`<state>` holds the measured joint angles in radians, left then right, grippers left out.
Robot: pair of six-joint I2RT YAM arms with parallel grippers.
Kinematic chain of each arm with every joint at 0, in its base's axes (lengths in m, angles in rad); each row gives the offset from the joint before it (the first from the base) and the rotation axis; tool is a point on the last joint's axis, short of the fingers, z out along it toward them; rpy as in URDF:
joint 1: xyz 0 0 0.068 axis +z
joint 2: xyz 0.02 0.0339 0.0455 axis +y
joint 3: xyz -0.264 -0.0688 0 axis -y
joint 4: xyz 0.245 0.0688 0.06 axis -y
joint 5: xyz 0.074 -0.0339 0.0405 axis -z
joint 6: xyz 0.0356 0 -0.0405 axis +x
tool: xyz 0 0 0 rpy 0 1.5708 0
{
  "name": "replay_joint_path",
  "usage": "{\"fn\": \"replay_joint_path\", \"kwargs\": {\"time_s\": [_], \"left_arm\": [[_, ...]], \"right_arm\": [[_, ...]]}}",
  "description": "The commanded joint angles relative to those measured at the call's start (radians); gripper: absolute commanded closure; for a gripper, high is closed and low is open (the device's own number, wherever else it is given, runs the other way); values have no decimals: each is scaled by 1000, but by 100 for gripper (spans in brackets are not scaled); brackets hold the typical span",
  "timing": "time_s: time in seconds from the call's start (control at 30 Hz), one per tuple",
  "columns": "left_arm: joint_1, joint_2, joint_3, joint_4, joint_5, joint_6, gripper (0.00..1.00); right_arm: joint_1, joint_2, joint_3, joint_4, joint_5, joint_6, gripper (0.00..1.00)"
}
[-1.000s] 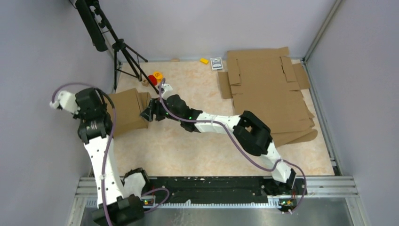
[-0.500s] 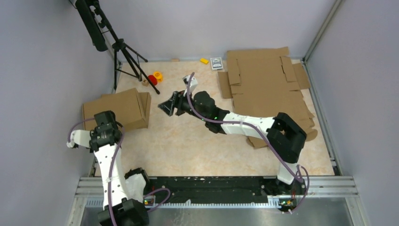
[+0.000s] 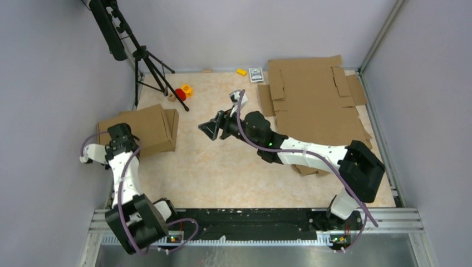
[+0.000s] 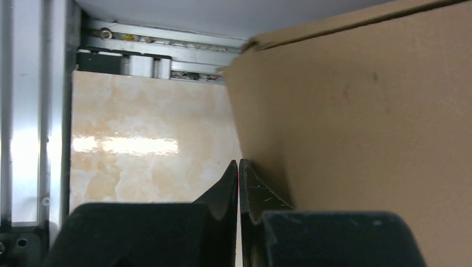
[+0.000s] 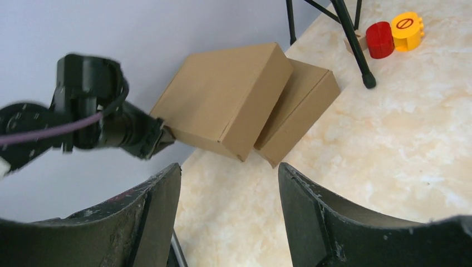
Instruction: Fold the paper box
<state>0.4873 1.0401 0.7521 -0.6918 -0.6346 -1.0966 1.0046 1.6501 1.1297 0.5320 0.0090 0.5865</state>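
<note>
The paper box (image 3: 142,130) stands folded into a closed brown carton at the left side of the table, and it also shows in the right wrist view (image 5: 222,89). My left gripper (image 3: 123,139) is shut with nothing between its fingers. Its tips (image 4: 238,162) lie low beside the box wall (image 4: 362,111), near the box's near-left corner. My right gripper (image 3: 207,129) hovers to the right of the box, well apart from it. It is open (image 5: 229,167), with only bare table between its fingers.
A second brown carton (image 3: 170,119) lies partly under the box, showing at its right side. Flat slotted cardboard sheets (image 3: 317,105) are piled at the back right. A black tripod (image 3: 150,67), red (image 3: 181,93) and yellow (image 3: 187,88) pieces and a card pack (image 3: 256,74) stand at the back. A metal frame (image 4: 33,111) borders the left.
Only my right gripper has left the box. My right arm has drawn back to the right, still open. My left arm has dropped to the box's near-left corner and its jaws have shut.
</note>
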Motion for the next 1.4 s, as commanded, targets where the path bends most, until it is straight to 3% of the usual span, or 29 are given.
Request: {"fn": "replay_joint_path", "kwargs": {"time_s": [0.0, 0.13, 0.27, 0.43, 0.57, 0.63, 0.7, 0.8, 0.87, 1.0, 1.2, 1.37], "left_arm": [[12, 126, 132, 110, 83, 97, 100], [13, 241, 191, 158, 200, 144, 100], [13, 279, 216, 152, 193, 148, 100], [3, 217, 214, 176, 268, 215, 100], [-89, 112, 233, 177, 268, 363, 98], [-167, 52, 223, 219, 317, 472, 84], [-222, -11, 171, 347, 556, 626, 60], [-274, -62, 101, 472, 846, 658, 29], [-351, -94, 66, 514, 870, 670, 12], [-522, -190, 6, 550, 676, 691, 4], [-628, -152, -91, 700, 959, 678, 1], [-703, -148, -207, 815, 830, 706, 1]], "right_arm": [[-11, -101, -63, 34, 8, -56, 36], [-26, -159, -113, 6, 12, -80, 36], [-32, -238, -161, -30, 29, -117, 36], [-39, -352, -216, -133, 54, -181, 38], [-83, -434, -223, -308, 22, -220, 39], [-104, -497, -250, -386, 61, -234, 39], [-143, -561, -287, -423, 80, -242, 39], [-249, -655, -344, -488, 60, -225, 40], [-338, -713, -370, -553, 57, -207, 41], [-518, -849, -412, -659, 38, -212, 41], [-604, -994, -469, -800, 165, -270, 43], [-616, -995, -494, -797, 236, -277, 44]]}}
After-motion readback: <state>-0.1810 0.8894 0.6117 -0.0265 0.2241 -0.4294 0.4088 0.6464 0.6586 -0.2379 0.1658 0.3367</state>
